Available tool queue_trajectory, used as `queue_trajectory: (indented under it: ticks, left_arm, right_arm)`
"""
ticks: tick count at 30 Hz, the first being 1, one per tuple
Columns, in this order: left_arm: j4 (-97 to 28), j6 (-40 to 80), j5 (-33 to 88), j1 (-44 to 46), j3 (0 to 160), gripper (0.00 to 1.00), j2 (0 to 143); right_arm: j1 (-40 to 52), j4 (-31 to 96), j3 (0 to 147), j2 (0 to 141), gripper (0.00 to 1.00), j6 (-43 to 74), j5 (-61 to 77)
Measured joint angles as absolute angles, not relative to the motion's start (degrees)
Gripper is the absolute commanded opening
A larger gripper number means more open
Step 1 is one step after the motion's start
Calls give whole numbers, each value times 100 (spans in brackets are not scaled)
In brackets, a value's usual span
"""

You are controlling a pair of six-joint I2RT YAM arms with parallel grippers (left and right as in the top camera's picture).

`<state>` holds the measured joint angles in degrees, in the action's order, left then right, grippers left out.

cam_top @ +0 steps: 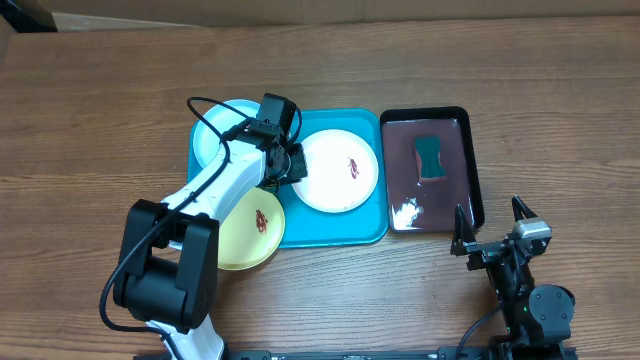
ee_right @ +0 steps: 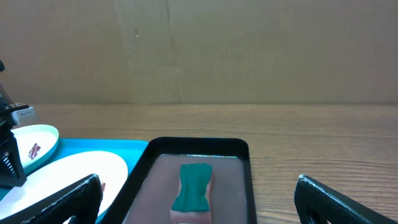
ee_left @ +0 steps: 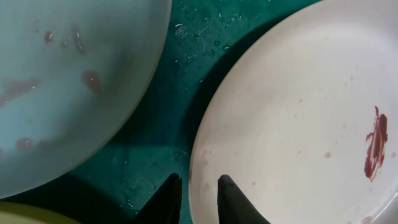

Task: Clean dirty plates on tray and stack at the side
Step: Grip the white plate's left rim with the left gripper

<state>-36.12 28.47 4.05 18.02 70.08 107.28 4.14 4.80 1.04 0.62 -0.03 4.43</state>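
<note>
Three plates lie on the turquoise tray (cam_top: 330, 232): a light blue plate (cam_top: 215, 135) at the back left, a white plate (cam_top: 340, 170) in the middle with a reddish smear, and a yellow-green plate (cam_top: 255, 230) hanging over the tray's front left edge. My left gripper (cam_top: 293, 170) sits at the white plate's left rim. In the left wrist view its fingers (ee_left: 199, 180) are nearly together, one on the white plate (ee_left: 298, 124) and one over the wet tray (ee_left: 180, 81), with the rim between them. The right gripper (cam_top: 492, 222) rests wide open and holds nothing.
A narrow black tray (cam_top: 475, 170) with dark liquid stands to the right of the turquoise one, and a green sponge (cam_top: 431, 158) lies in it. The right wrist view looks over this sponge (ee_right: 193, 186) toward a cardboard wall. Bare wooden table surrounds both trays.
</note>
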Motion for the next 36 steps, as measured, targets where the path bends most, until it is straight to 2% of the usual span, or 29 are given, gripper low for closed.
queue_trajectory:
  ticks: [13, 24, 36]
  left_arm:
    - [-3548, 2858, 405, 1802, 7000, 20, 10975]
    - [-3813, 2840, 405, 1802, 7057, 24, 10975]
    - [-3765, 2836, 408, 1802, 7091, 14, 10975]
  right_arm:
    - [414, 478, 104, 62, 100, -1, 443]
    - [414, 480, 106, 62, 100, -3, 443]
    - [414, 480, 104, 62, 100, -1, 443]
